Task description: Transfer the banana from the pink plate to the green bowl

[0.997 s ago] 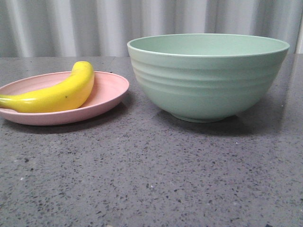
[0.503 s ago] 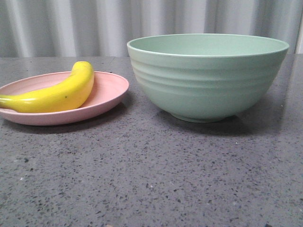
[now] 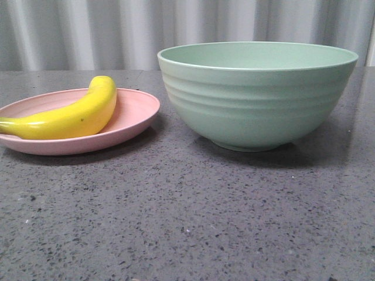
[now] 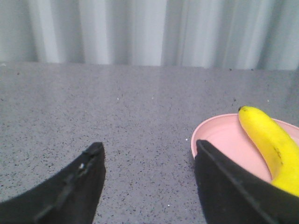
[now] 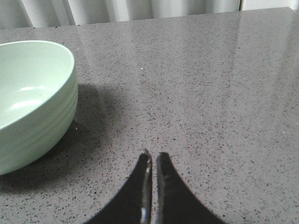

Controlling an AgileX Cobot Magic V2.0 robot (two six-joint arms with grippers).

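Grey speckled stone-look tabletop (image 3: 187,222) w/ pale pleated curtain (image 3: 117,29) behind; the large deep pale mint-green ridged bowl (image 3: 258,93) sits on the robot's right half, empty as far as front + R wrist views show. Shallow round pale-pink matte plate (image 3: 132,114) is just beside it to the left, small gap between rims, not touching. Glossy bright-yellow curved plastic-looking banana (image 3: 70,117) lies on the plate, not in the bowl, so transfer not started imo. Long axis runs roughly diagonal across the plate: one end points back toward the curtain, other end runs off frame at the left edge in front view. Left gripper (image 4: 147,156) has fingers spread wide, nothing between them; hangs low over bare table w/ the plate and banana off to one side of the gap, near but not between the fingers. One finger (image 4: 224,186) overlaps the plate rim in that view, contact can't tell. Right gripper (image 5: 153,156) has fingers pressed together, empty, near the bowl's outer wall but apart from it. Left arm clearly nearer the banana: prob needs a sideways shift to centre the gap over it, fingers across the long axis
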